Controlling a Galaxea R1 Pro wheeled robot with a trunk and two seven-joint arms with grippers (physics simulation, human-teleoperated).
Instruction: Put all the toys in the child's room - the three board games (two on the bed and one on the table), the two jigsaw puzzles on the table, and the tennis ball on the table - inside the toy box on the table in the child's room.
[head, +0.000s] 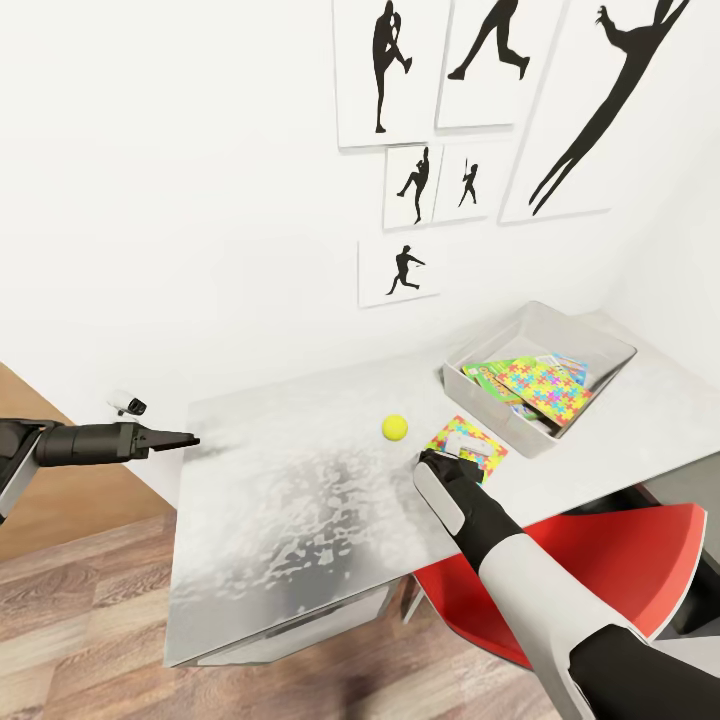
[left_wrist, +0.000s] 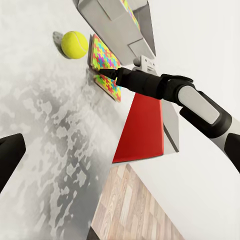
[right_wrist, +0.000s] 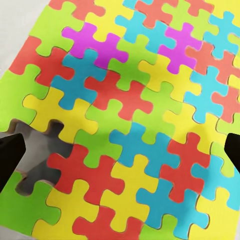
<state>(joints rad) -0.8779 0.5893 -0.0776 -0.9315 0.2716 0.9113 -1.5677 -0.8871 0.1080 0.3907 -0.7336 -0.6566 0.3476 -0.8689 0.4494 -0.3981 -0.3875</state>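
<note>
Directly over the loose jigsaw puzzle (head: 468, 446), the right gripper (right_wrist: 120, 150) hovered, fingers spread. At its 10 o'clock lay the tennis ball (head: 394, 427). Left gripper (head: 185, 439) fingers looked pressed together

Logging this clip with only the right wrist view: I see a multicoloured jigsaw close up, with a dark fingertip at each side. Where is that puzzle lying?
Observer: The jigsaw puzzle lies flat on the white table, just outside the toy box, with the right gripper right over it.
Operator: Is the other puzzle packed?
Observer: Yes. A second jigsaw puzzle lies inside the toy box, on top of other printed flat things.
Operator: And the ball?
Observer: The tennis ball sits on the table beside the outer puzzle, not touching it.
</note>
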